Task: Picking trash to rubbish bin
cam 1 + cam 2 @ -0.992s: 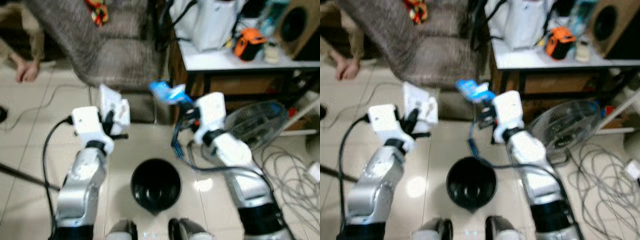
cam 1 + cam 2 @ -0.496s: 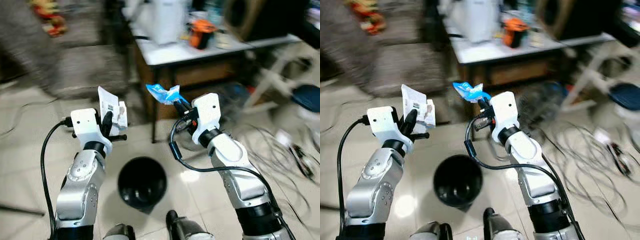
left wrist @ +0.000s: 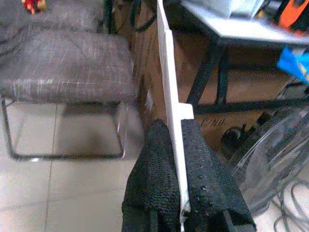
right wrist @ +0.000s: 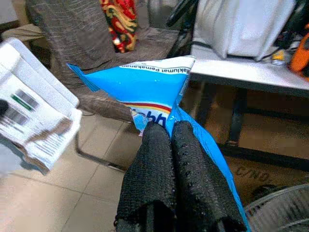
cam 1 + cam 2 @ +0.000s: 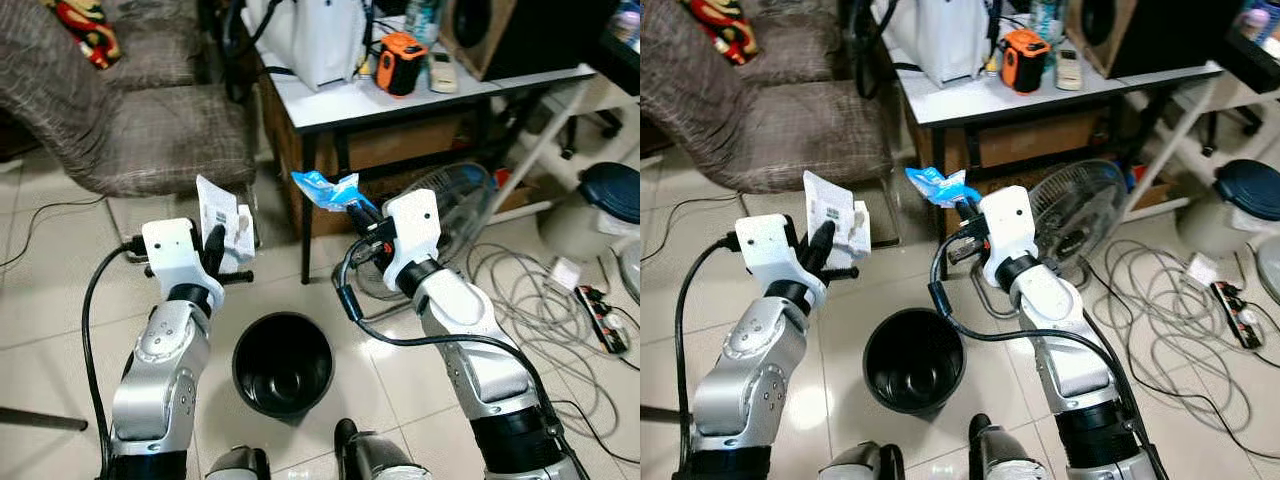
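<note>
Even indoor light; head views sharp, with glare on the glossy pale floor tiles [image 5: 820, 400]. Wrist views soft, backgrounds slightly blurred.

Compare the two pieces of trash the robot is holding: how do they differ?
The white packet in the left gripper is flat, stiff and printed with a barcode; the blue wrapper in the right gripper is soft, crinkled and glossy. Both are pinched beyond the black bin.

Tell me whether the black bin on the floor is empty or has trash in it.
Empty: the bin stands upright and its dark inside shows a bare bottom. Both pieces of trash are held above the floor.
</note>
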Controlling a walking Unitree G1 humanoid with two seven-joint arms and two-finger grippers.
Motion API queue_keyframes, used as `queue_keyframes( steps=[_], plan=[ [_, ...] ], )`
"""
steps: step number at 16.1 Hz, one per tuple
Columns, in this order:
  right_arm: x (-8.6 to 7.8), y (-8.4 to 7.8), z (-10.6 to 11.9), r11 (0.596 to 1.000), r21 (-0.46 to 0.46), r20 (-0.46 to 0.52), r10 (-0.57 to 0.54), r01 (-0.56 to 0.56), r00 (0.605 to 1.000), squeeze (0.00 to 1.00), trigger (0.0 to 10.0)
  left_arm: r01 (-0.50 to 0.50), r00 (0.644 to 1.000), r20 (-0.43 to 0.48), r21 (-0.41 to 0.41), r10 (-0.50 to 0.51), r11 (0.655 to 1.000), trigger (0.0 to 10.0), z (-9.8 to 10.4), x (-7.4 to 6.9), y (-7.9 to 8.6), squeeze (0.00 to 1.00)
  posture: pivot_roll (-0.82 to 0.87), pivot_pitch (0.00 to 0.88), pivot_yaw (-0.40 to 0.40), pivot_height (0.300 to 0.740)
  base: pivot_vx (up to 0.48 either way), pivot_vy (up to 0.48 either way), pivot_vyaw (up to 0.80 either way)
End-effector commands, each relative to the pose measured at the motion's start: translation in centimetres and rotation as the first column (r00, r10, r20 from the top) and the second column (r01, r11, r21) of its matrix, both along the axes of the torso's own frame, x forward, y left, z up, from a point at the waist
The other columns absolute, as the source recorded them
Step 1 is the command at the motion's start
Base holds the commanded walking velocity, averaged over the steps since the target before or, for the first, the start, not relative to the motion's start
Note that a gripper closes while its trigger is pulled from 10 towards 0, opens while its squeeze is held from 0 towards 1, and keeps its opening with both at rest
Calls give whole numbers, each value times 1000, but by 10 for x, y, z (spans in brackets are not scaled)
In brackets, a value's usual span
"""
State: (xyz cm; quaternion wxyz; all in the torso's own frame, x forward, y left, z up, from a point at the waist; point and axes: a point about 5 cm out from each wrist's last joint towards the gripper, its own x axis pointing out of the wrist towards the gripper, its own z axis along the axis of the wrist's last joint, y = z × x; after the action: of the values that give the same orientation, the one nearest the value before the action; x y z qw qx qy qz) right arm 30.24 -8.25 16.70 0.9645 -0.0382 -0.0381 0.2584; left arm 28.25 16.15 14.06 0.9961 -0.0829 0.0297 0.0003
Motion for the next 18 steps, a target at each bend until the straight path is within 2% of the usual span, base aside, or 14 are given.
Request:
queue_keyframes(
  steps=[1, 2, 3, 5, 7, 9, 10, 11, 12, 13, 15, 17, 18],
  plan=[
    [-4, 3, -14, 1000, -1, -70, 27, -27, 997, 0, 10000, 15, 997, -70, 11, -14, 1000, 10000, -15, -4, 0, 0, -57, 214, 10, 740, 0, 0, 0],
    [-4, 4, -17, 1000, 8, -95, 30, -29, 995, 0, 10000, 21, 997, -81, 13, -20, 1000, 10000, -18, -4, -1, 0, -57, 214, 10, 740, 0, 0, 0],
    [0, 5, -34, 998, 60, -223, 30, -17, 974, 0, 10000, 43, 989, -146, 34, -37, 999, 10000, -36, -7, 3, 0, -50, 236, 18, 740, 0, 0, 0],
    [3, 6, -43, 997, 75, -278, 34, -13, 960, 0, 10000, 59, 980, -191, 44, -49, 997, 10000, -47, -9, 5, 0, -46, 249, 22, 740, 0, 0, 0],
    [10, 7, -67, 998, 64, -377, 32, -9, 926, 0, 10000, 102, 960, -265, 52, -85, 993, 10000, -73, -15, 9, 0, -34, 280, 32, 740, 0, 0, 0],
    [13, 6, -89, 1000, 28, -448, 13, -1, 894, 0, 10000, 176, 946, -294, 117, -135, 977, 10000, -91, -19, 11, 0, -23, 308, 40, 740, 0, 0, 0],
    [12, 4, -105, 1000, -12, -499, 7, -15, 867, 0, 10000, 212, 926, -343, 134, -156, 968, 10000, -106, -21, 12, 0, -24, 318, 41, 740, 0, 0, 0],
    [11, 4, -110, 999, -34, -513, 0, -20, 858, 0, 10000, 228, 918, -361, 144, -163, 963, 10000, -110, -22, 13, 0, -24, 321, 42, 740, 0, 0, 0],
    [7, 5, -125, 997, -70, -561, -4, -42, 828, 0, 10000, 260, 899, -398, 155, -180, 953, 10000, -117, -26, 14, 0, -23, 331, 42, 740, 0, 0, 0],
    [3, 6, -138, 986, -156, -562, -37, -62, 827, 0, 10000, 292, 875, -445, 169, -191, 941, 10000, -126, -33, 17, 0, -16, 341, 41, 740, 0, 0, 0],
    [1, 5, -146, 982, -180, -570, -59, -54, 820, 0, 10000, 301, 865, -464, 177, -190, 937, 10000, -137, -37, 19, 0, 7, 350, 41, 740, 0, 0, 0],
    [3, 3, -151, 983, -182, -563, -100, -5, 821, 0, 10000, 314, 868, -453, 181, -204, 932, 10000, -141, -42, 19, 0, 24, 355, 40, 740, 0, 0, 0],
    [5, 3, -152, 984, -179, -551, -121, 25, 825, 0, 10000, 336, 864, -446, 166, -233, 927, 10000, -139, -48, 17, 0, 42, 357, 42, 740, 0, 0, 0]
  ],
)
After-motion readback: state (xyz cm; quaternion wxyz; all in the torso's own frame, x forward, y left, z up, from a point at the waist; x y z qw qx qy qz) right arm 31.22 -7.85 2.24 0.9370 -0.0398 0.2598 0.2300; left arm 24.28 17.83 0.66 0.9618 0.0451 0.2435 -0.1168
